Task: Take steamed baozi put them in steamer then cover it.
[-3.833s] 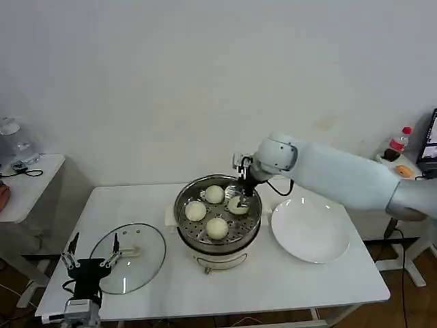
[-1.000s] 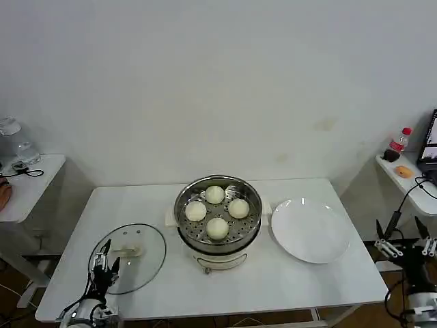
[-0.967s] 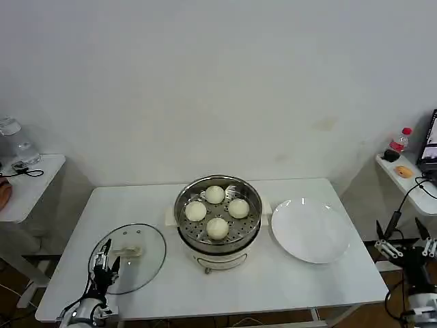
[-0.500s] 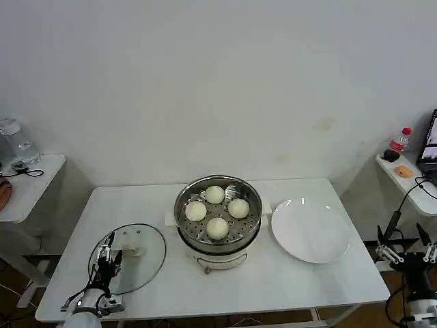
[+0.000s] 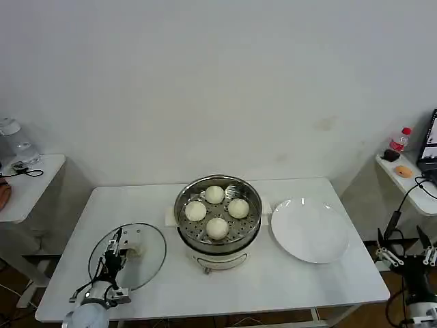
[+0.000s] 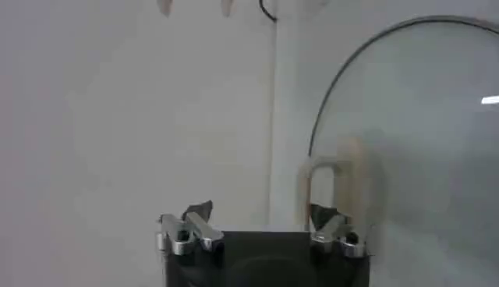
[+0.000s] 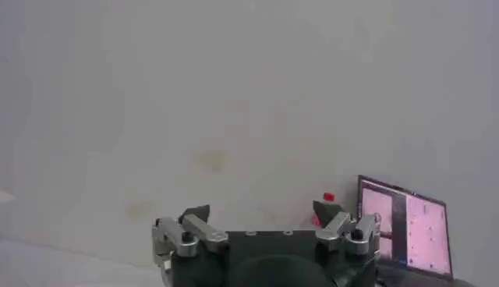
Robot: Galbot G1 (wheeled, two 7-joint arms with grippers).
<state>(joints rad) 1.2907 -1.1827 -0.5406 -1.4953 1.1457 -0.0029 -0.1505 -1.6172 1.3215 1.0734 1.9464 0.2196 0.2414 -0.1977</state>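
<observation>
- The cover (image 5: pixel 128 256) is seen lying flat on the table (image 5: pixel 287 280), well to the left of the steamer (image 5: pixel 218 217), so it is judged to be the left arm's to fetch.
- The left gripper (image 5: pixel 115 250) is poised over the near part of the cover, its fingers spread apart; the cream handle (image 6: pixel 334 187) lies just ahead of it, toward the steamer side of the glass.
- In the left wrist view the bar seems to run lengthwise away from the gripper, in line with one fingertip rather than between the two, though this is hard to judge through the glass.
- All four steamed baozi (image 5: pixel 217 227) are held in the steamer's perforated tray; the white plate (image 5: pixel 311 231) beside it is bare.
- The right gripper (image 5: pixel 408 258) is parked off the table's right edge, fingers open and holding nothing.
</observation>
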